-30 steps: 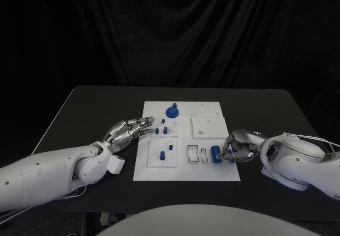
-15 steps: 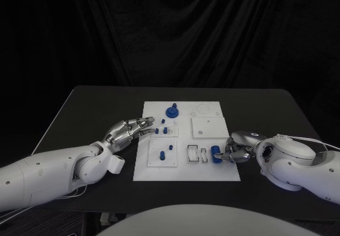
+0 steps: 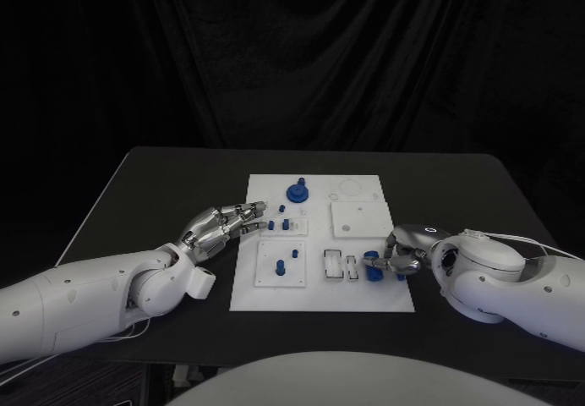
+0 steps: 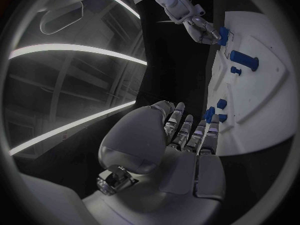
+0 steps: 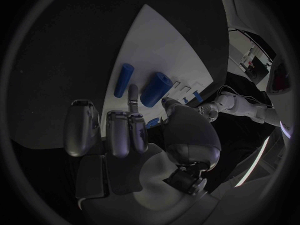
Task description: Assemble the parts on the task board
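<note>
The white task board (image 3: pixel 366 298) lies in the middle of the table. My right hand (image 3: pixel 403 254) is at the board's right edge, low over it. Its thumb and a finger reach around a thick blue cylinder (image 5: pixel 155 88), which also shows in the head view (image 3: pixel 370 266). A thinner blue cylinder (image 5: pixel 124 80) lies on the board beside it. My left hand (image 3: pixel 226 222) hovers at the board's left edge with its fingers (image 4: pixel 187 130) stretched out and holding nothing. Its fingertips are close to some small blue parts (image 3: pixel 283 225). A blue peg (image 3: pixel 279 267) stands in the lower left block.
A large blue knob (image 3: pixel 295 191) stands at the board's far edge, with a white square plate (image 3: pixel 360 217) to its right. Black table (image 3: pixel 159 186) surrounds the board on all sides. A dark curtain hangs behind it.
My right wrist has rolled and the arm has swung in closer to the board, while the thick blue cylinder stays in nearly the same spot. The left hand has not moved.
</note>
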Tool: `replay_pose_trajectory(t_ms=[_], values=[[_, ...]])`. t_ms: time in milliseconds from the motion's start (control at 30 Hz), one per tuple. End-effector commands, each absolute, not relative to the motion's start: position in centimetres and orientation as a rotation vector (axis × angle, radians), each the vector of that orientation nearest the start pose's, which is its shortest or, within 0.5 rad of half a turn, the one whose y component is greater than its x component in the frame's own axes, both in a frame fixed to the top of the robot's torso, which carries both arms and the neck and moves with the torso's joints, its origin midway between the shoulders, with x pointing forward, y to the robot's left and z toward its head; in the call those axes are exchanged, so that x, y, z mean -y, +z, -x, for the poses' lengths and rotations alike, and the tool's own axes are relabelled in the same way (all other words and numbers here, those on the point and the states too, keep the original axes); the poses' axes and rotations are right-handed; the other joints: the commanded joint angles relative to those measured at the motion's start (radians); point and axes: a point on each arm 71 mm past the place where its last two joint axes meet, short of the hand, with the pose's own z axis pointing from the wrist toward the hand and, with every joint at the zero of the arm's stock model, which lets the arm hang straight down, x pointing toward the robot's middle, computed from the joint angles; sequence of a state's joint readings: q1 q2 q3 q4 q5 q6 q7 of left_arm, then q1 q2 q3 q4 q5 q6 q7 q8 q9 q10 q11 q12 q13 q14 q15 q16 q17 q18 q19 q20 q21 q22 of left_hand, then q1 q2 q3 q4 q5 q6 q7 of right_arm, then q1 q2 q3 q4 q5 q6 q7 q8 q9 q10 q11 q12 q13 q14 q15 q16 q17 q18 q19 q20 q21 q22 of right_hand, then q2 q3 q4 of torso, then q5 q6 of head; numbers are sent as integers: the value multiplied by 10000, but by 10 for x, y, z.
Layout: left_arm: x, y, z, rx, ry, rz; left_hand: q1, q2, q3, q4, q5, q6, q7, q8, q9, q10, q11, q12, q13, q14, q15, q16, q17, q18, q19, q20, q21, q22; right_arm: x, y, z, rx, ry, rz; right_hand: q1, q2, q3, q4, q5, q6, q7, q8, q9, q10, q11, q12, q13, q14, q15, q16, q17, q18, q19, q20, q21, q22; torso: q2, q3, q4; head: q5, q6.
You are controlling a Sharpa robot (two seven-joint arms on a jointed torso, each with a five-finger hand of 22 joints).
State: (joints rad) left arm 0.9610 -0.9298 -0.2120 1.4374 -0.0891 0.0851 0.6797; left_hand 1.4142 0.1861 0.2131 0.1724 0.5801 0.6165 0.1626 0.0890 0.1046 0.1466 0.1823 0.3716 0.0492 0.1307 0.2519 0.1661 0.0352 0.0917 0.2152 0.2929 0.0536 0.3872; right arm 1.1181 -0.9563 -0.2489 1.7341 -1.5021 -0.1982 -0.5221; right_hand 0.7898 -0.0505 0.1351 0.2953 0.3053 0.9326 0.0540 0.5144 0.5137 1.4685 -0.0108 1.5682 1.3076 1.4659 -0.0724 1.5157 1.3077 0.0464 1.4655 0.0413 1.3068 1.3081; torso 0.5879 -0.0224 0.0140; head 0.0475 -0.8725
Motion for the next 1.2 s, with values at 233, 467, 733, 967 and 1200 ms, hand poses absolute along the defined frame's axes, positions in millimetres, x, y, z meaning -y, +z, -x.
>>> replay_pose_trajectory(t_ms=[233,467,733,967,1200], values=[[-263,-324,-396,-15426,-18125,11327,-24,-4,75,3,70,-36,23,33,0,-60,70,-46,-6,-8,31,26,8,6,24,4,-1,-11,212,-299,-391,-21498,2482,1306,45,65,-196,-43,43,60,-46,120,58,1023,-80,26,2632,845,-57,-7,1970,128,32,-79,37,1848,3,-1,-3,53,-2],[-264,-329,-393,-15492,-18100,11451,-24,-3,77,3,70,-35,24,33,0,-60,71,-46,-6,-8,32,26,8,5,24,4,-2,-12,205,-304,-392,-21749,2511,1629,1047,58,-517,-114,615,99,-129,332,283,1023,-153,26,2632,876,-125,51,2039,101,95,-142,177,1886,17,6,16,16,-2],[-263,-329,-389,-15371,-18171,11463,-32,1,149,-11,76,-1,51,44,7,-56,119,-17,-1,-5,53,38,10,-9,-27,3,-20,-83,204,-307,-392,-21925,2511,1819,2495,-53,-752,-196,3171,-202,-151,604,727,1023,-178,26,2632,848,-145,-23,1960,137,22,-166,1,1832,8,7,-1,76,-2],[-265,-329,-389,-15340,-18118,11467,-33,0,157,-14,77,6,54,47,9,-55,122,-19,-1,-6,53,37,10,-9,-5,3,-14,-45,204,-305,-392,-21782,3013,1172,3250,-162,-534,-220,5085,-604,-267,1420,1506,1023,-290,26,2632,866,-234,17,2008,122,60,-245,70,1854,-1,-3,-9,120,-2],[-266,-329,-388,-15329,-18086,11475,-33,0,165,-16,79,14,57,50,11,-54,124,-18,0,-1,53,42,12,-9,6,3,-10,-29,205,-297,-391,-20880,4019,-73,3342,-421,-145,-86,6918,-979,-372,2139,2163,1023,-385,26,2632,928,-328,165,2177,59,199,-335,376,1941,0,-6,10,158,-2]])
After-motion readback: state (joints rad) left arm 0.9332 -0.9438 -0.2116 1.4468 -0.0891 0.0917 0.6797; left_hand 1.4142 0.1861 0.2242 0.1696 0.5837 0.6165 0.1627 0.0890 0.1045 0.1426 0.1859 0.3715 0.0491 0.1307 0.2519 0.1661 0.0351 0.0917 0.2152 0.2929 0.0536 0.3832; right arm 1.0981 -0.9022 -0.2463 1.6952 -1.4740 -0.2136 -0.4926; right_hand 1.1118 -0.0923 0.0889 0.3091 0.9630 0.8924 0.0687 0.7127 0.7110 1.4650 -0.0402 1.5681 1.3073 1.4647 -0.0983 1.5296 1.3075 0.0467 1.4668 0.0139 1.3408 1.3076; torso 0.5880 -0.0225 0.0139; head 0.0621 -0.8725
